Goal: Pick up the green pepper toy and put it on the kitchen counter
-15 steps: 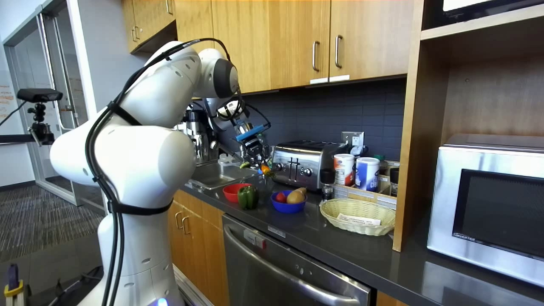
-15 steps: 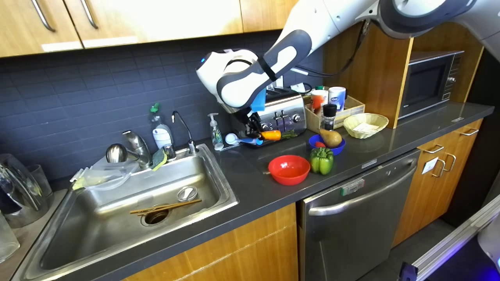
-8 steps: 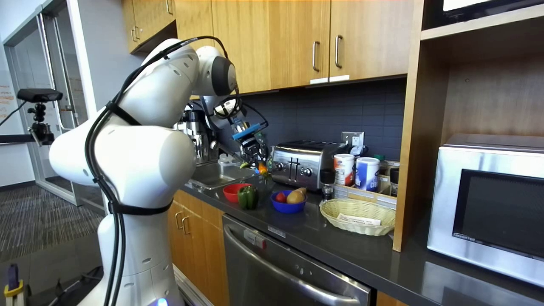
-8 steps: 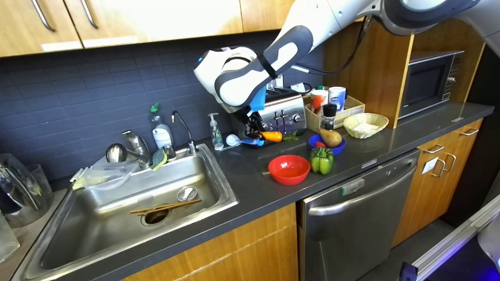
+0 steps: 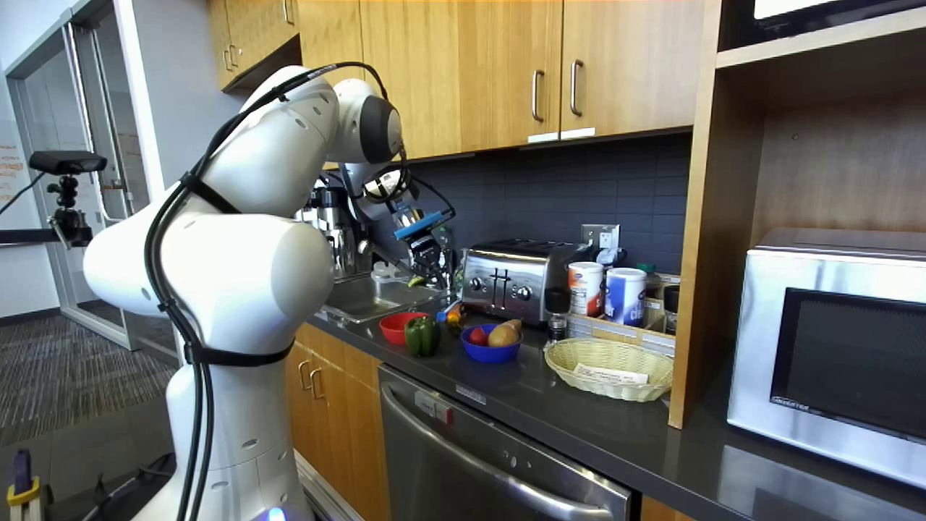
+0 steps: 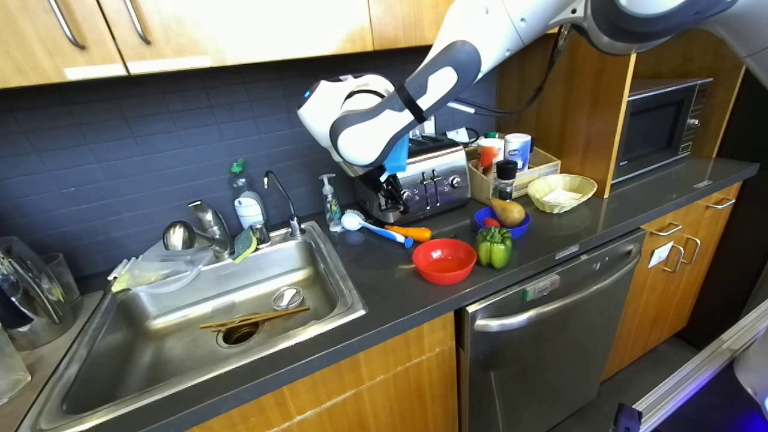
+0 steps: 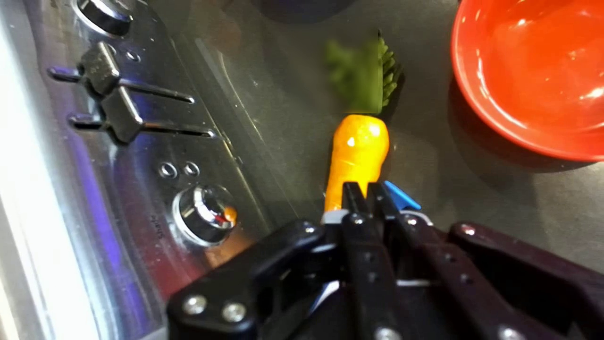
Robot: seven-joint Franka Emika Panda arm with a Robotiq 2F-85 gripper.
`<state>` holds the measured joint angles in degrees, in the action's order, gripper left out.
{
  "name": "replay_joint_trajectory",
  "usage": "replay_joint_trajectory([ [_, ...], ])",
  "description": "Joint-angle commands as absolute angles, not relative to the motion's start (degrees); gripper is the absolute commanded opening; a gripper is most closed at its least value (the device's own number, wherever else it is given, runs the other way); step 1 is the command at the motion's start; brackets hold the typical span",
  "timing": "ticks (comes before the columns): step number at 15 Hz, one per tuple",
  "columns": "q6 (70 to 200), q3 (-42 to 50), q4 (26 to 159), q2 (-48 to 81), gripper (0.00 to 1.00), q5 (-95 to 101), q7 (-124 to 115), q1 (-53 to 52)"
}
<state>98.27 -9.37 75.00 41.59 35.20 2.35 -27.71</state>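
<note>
The green pepper toy (image 5: 422,336) stands upright on the dark kitchen counter (image 5: 535,391) in both exterior views. It is beside the red bowl in an exterior view (image 6: 494,247) and out of the wrist view. My gripper (image 6: 403,207) is above the counter in front of the toaster, apart from the pepper, behind the red bowl. In the wrist view its fingertips (image 7: 364,186) are close together with a narrow gap and nothing held between them. An orange carrot toy (image 7: 356,151) and a blue-white brush (image 6: 384,233) lie on the counter below the gripper.
A red bowl (image 6: 444,261) and a blue bowl (image 6: 521,230) with a pear toy flank the pepper. The toaster (image 6: 444,180) stands close beside the gripper. A sink (image 6: 351,300), a soap bottle (image 6: 332,204) and a wicker basket (image 6: 591,187) are also along the counter.
The carrot and brush were held at my fingertips. They have dropped from the gripper and lie on the counter. The arm shifted slightly, then stayed. The pepper has not moved.
</note>
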Motion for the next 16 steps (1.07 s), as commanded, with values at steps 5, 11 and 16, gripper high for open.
replay_joint_trajectory([
  [5, 100.34, -10.25, 77.74, 39.83, 0.58, 33.44, 3.63, -25.93],
  [11, 105.43, -9.7, 78.99, 40.22, 0.98, 30.15, 5.51, -23.68],
  [16, 108.19, -9.08, 79.86, 40.43, 1.0, 27.37, 8.23, -21.86],
])
